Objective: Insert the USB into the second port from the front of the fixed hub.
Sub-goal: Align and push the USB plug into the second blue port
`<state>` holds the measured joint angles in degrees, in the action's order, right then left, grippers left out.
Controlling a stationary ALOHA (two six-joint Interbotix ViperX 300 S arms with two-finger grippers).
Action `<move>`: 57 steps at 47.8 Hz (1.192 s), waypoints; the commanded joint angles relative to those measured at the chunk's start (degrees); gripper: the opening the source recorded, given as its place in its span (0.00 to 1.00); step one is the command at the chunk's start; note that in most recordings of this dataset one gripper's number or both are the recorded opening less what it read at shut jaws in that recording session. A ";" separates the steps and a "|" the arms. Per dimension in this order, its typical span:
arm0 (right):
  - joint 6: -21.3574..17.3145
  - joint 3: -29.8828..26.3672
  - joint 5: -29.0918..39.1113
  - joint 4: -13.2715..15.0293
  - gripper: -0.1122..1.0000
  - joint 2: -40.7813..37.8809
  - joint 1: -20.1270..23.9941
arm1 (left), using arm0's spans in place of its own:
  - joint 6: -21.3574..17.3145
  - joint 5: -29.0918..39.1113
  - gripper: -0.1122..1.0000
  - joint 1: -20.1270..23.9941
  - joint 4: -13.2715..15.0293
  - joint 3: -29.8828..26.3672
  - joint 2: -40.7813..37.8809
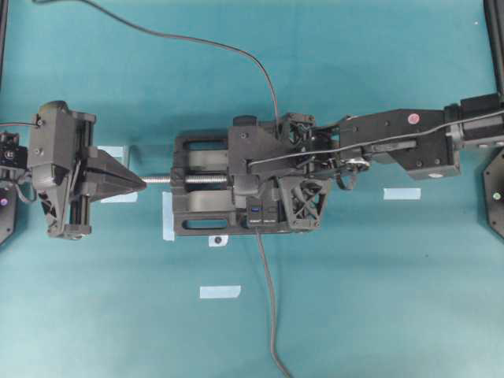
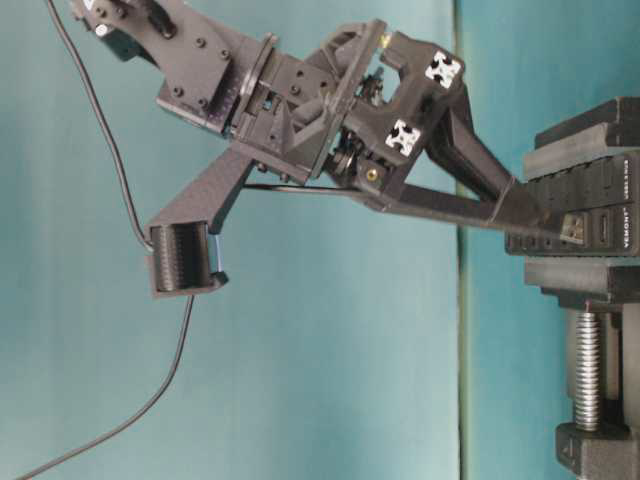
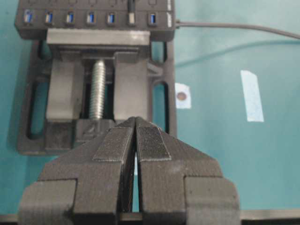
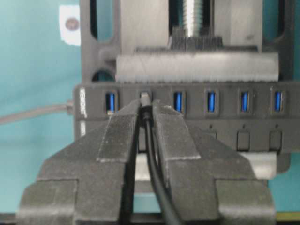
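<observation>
The fixed hub (image 4: 225, 127) is a black strip with blue ports, clamped in a vise. It also shows in the left wrist view (image 3: 79, 30), the overhead view (image 1: 264, 216) and the table-level view (image 2: 600, 228). My right gripper (image 4: 146, 108) is shut on the USB (image 4: 146, 99), and the thin cable (image 4: 154, 178) runs back between its fingers. The plug's tip sits at the mouth of the second port from the hub's cabled end. How deep it sits I cannot tell. The left wrist view shows the plug (image 3: 131, 11) standing at that port. My left gripper (image 3: 136, 123) is shut and empty, off the vise's screw end (image 1: 140, 183).
The black vise (image 1: 197, 213) with its silver screw (image 1: 161, 179) holds the hub mid-table. A thicker grey cable (image 1: 268, 299) leaves the hub toward the front edge. The thin cable (image 1: 236, 49) arcs across the back. Tape strips (image 1: 220, 291) (image 1: 402, 193) lie on the teal mat.
</observation>
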<state>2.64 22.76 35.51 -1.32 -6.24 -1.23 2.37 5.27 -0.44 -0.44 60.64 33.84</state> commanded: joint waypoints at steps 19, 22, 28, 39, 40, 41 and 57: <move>0.62 -3.87 1.23 0.79 0.16 -1.32 -0.26 | 0.09 -1.14 0.10 -0.09 -0.09 -0.53 0.18; 0.62 -4.22 1.23 0.70 0.16 -1.67 -0.26 | 0.09 -1.14 0.10 -0.09 -0.09 -0.44 0.18; 0.44 -4.22 1.32 0.70 0.16 -1.85 -0.18 | 0.09 -1.14 0.10 -0.09 -0.09 -0.53 0.26; 0.09 -3.78 1.58 0.79 0.16 -1.76 -0.09 | 0.09 -1.14 0.10 -0.09 -0.09 -0.53 0.18; 0.09 -3.78 1.67 0.70 0.16 -1.76 -0.18 | 0.09 -1.14 0.10 -0.09 -0.09 -0.53 0.18; 0.09 -3.78 1.67 0.70 0.16 -1.76 -0.18 | 0.09 -1.14 0.10 -0.09 -0.09 -0.44 0.26; 0.00 -2.72 1.58 0.44 0.16 -2.11 -0.09 | 0.09 -1.14 0.10 -0.09 -0.09 -0.53 0.18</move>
<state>2.72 19.86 36.91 -0.79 -8.88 -1.14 2.37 4.66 -0.44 -0.44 60.73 33.84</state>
